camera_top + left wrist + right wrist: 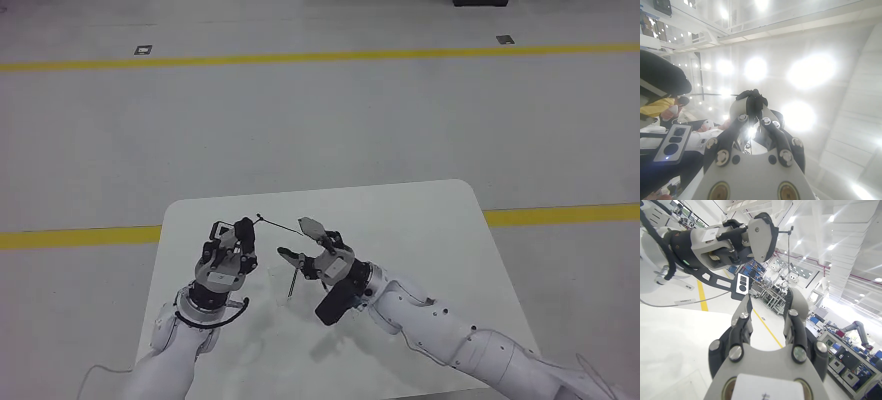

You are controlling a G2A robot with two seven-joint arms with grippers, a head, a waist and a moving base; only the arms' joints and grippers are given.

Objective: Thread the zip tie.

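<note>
Black and thin, the plastic zip tie is pinched near its small square head by the left gripper. We see that gripper's dark pads pressed together with no gap between them. This shows most plainly in the right wrist view, where the strap sticks out past the closed fingertips and then bends away. From above, the strap runs from the left gripper across the gap towards the right gripper, above the white round-cornered table. We cannot tell whether its free end touches anything.

The right gripper stands partly open, its two grey fingers with ribbed dark pads well apart. We see nothing between them. From above it sits just beside the strap's far end, facing the left gripper over the middle of the table.

Counting, we find one held zip tie, another thin strap on the table, two grippers and one table. On the grey floor there are two yellow stripes, one beyond the table and one passing behind it.
</note>
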